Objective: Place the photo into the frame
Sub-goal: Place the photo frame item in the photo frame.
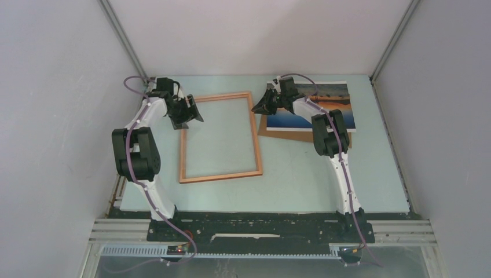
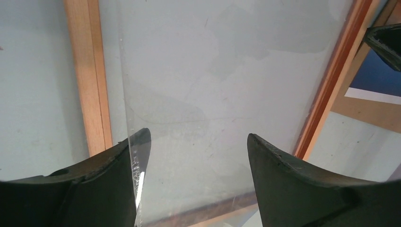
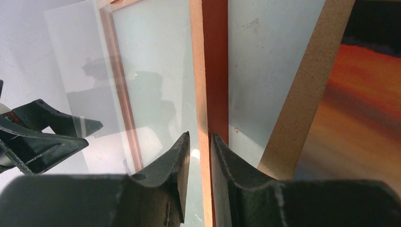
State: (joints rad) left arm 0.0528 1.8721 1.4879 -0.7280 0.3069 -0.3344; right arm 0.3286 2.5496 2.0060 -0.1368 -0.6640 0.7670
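Observation:
The frame (image 1: 220, 138) lies flat mid-table, a thin reddish-brown wooden rectangle. A clear pane (image 2: 198, 80) sits over its opening. My left gripper (image 1: 190, 114) is open at the frame's far left corner. In its wrist view (image 2: 198, 136) the pane's left edge crosses the left fingertip (image 2: 137, 146). My right gripper (image 1: 259, 105) is at the frame's far right corner. Its fingers (image 3: 199, 138) are closed narrowly astride the right rail (image 3: 210, 71). The photo (image 1: 317, 105), an orange sunset over blue water, lies to the right on the brown backing board (image 1: 289, 132).
The photo (image 3: 369, 104) and the board's edge (image 3: 302, 94) lie just right of the held rail. The left gripper (image 3: 42, 139) shows across the pane. White walls enclose the table on three sides. The arm bases stand at the near edge.

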